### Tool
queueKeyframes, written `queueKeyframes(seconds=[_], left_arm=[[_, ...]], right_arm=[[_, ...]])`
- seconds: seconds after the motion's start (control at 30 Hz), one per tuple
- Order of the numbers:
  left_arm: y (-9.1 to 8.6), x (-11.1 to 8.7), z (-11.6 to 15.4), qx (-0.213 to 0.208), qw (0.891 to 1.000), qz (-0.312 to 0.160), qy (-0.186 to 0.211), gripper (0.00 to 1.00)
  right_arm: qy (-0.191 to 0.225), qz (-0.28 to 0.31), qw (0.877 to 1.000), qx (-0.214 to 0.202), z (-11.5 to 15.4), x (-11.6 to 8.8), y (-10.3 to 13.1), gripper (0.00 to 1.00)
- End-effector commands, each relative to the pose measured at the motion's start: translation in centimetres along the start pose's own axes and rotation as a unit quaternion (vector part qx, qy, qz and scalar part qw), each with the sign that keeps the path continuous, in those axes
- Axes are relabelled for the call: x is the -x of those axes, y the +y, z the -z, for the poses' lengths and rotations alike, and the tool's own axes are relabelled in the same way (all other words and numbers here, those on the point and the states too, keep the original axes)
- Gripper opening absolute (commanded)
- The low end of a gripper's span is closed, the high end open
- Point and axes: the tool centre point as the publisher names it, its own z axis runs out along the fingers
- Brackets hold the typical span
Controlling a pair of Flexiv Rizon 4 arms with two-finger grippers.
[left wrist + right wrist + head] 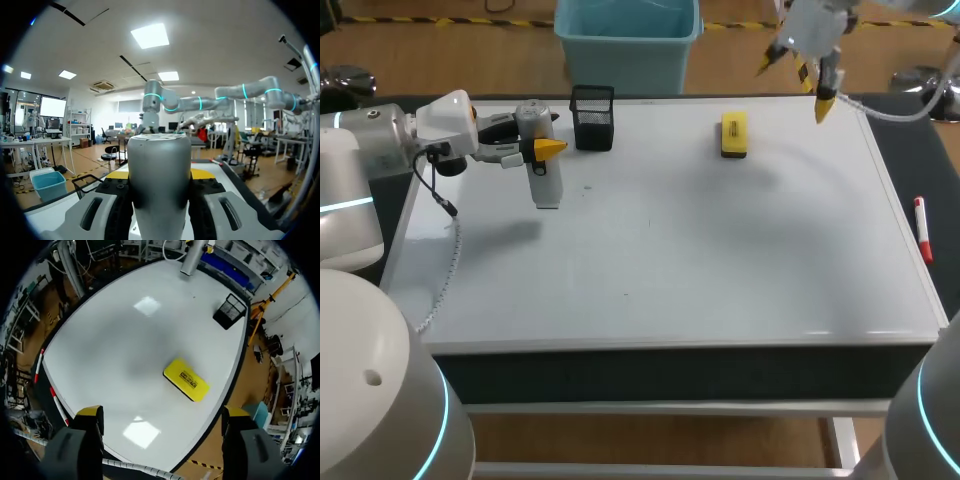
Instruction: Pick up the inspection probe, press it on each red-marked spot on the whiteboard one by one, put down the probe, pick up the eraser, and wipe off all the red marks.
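Note:
The grey cylindrical probe [546,180] hangs upright over the left part of the whiteboard [700,240], my left gripper [542,148] shut on its upper part. In the left wrist view the probe [160,170] fills the gap between the fingers of the left gripper [160,212]. The yellow eraser [734,134] lies flat near the board's far edge. My right gripper [802,75] hangs open and empty high above the far right corner. In the right wrist view the eraser [186,379] lies below, ahead of the right gripper [161,416]. No red marks show on the board.
A black mesh pen holder [593,117] stands at the board's far edge, just right of the probe. A red-and-white marker [922,228] lies on the dark strip beyond the board's right edge.

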Motion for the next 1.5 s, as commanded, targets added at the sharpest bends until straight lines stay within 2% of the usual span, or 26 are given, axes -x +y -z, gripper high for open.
queueKeyframes(seconds=[0.03,0.27,0.53,0.6,0.7,0.83,1.5], left_arm=[[-0.1,0.1,0.0,0.000,1.000,0.000,0.001,0.00],[-0.1,0.1,0.0,0.000,1.000,0.000,0.001,0.00],[-0.1,0.1,0.0,0.000,1.000,0.000,0.001,0.00],[-0.1,0.1,0.0,0.000,1.000,0.000,0.001,0.00],[-0.1,0.1,0.0,0.000,1.000,0.000,0.001,0.00],[-0.1,0.1,0.0,0.000,1.000,0.000,0.001,0.00],[-0.1,0.1,0.0,0.000,1.000,0.000,0.001,0.00]], right_arm=[[-0.030,-0.007,0.999,0.016,1.6,-1.4,-0.1,1.00],[-0.087,-0.025,0.995,0.039,4.1,-1.8,0.2,1.00],[-0.117,-0.029,0.992,0.046,6.3,-1.9,2.0,1.00],[-0.141,-0.026,0.988,0.050,6.8,-2.0,2.1,1.00],[-0.147,-0.031,0.987,0.051,7.2,-2.2,2.2,1.00],[-0.125,-0.055,0.989,0.052,7.4,-2.4,2.4,1.00],[-0.124,-0.052,0.989,0.054,7.4,-2.5,2.4,1.00]])
